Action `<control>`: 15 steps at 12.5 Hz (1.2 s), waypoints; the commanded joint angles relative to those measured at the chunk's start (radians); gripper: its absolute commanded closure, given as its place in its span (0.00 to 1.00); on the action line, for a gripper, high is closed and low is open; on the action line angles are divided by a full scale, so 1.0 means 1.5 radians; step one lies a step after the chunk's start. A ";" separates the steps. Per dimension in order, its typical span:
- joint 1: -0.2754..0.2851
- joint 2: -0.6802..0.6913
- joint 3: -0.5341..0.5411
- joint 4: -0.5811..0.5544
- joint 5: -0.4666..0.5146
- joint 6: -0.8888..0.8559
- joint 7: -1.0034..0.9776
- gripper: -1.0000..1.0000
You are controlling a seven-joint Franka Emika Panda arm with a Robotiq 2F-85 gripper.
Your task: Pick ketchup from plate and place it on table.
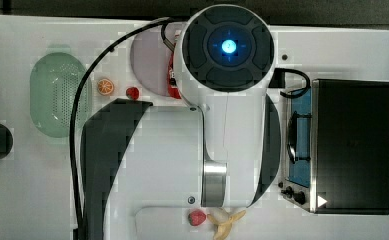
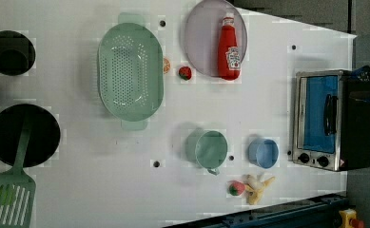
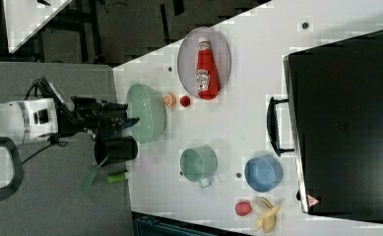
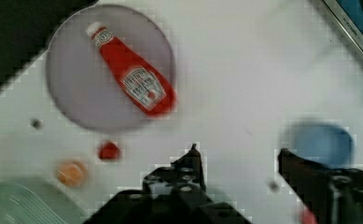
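Since my claw [image 4: 237, 156] hangs wide open and empty, I should drop over the ketchup [image 4: 131, 80] lying on the plate [image 4: 72, 98], straddling its body crosswise.

1 ketchup [image 2: 228, 47], 1 plate [image 2: 199, 42], 1 green basket [image 2: 130, 71], 1 mug [image 2: 210, 149], 1 blue bowl [image 2: 263, 153], 2 strawberries [image 2: 185, 72] [image 2: 236, 188], 1 toaster oven [image 2: 323, 118].
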 commanded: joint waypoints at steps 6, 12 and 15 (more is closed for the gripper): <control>-0.044 -0.063 0.055 0.006 0.004 -0.127 0.024 0.00; -0.028 0.086 0.070 0.007 0.003 -0.024 -0.172 0.00; -0.018 0.170 0.072 0.009 0.003 0.047 -0.266 0.00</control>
